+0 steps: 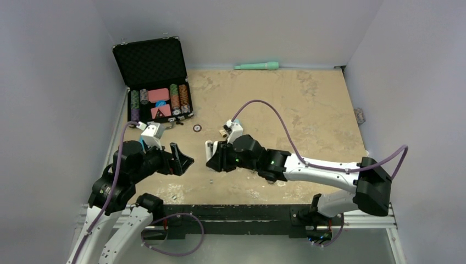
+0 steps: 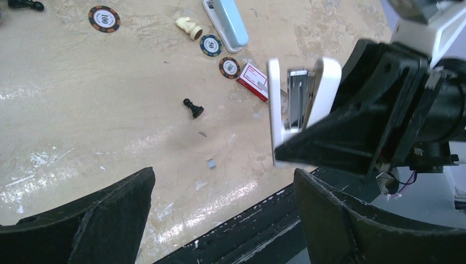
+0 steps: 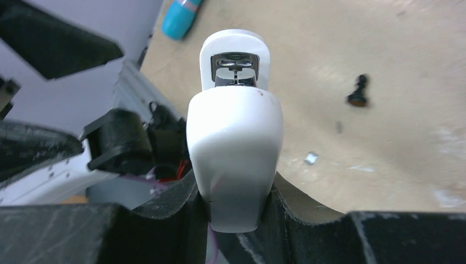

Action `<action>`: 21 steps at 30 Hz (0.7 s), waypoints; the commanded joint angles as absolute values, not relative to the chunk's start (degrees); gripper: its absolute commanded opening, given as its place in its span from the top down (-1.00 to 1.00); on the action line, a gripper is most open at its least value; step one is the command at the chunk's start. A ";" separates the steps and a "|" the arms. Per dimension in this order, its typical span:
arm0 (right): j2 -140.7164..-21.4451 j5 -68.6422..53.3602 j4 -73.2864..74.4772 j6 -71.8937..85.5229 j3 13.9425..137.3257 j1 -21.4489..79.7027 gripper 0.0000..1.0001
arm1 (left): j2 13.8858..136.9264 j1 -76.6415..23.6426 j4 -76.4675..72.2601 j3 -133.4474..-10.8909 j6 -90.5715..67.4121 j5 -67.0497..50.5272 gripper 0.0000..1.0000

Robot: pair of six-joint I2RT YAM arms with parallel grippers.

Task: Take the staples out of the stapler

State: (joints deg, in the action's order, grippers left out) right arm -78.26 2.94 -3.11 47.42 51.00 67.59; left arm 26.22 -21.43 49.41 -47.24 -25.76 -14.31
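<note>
Right tool [image 1: 215,159] is clamped on the white stapler [image 2: 277,110], carrying it clear of the bench [image 1: 308,110] in the gap between the two arms, nose turned toward the left arm. Left tool [image 1: 184,162] stands wide open and empty, facing the stapler but well apart from it. In the right wrist view we see the rounded plastic shell pinched low between the fingers, with the metal magazine [image 3: 235,60] showing beyond it. We cannot tell from any view whether staples are in that channel; it is too small and glary. Our main worry is the grip: the shell is smooth and curved, so any push or pull from the left tool on the magazine could pivot the stapler or squeeze it out of the pinch. Second, the left fingers [image 2: 110,209] look broad against the narrow channel, so a slightly off approach would strike the white shell, or the right tool itself, rather than the staple strip. Third, the stapler hangs well back from the bench's front edge; anything shaken loose could drop onto the bench below, where a black pawn [image 2: 193,108], a staple box [image 2: 254,81] and a small metal scrap [image 2: 211,163] lie.
</note>
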 commanded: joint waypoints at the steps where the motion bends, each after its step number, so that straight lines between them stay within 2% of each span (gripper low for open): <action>1: -76.08 8.43 8.25 42.16 57.14 62.38 1.00 | 26.08 -21.09 49.15 -49.04 -26.02 -13.53 -1.00; 12: -80.90 17.54 24.81 37.74 67.30 51.78 1.00 | 26.20 -21.09 49.02 -48.98 -25.88 -13.79 -1.00; 21: -85.47 17.74 27.92 32.67 70.57 43.60 1.00 | 25.93 -21.05 48.74 -48.94 -25.66 -14.39 -1.00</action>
State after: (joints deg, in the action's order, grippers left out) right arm -85.58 15.81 26.55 36.27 67.29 46.41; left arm 26.22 -21.43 49.41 -47.24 -25.91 -14.13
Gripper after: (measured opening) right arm 0.349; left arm 0.997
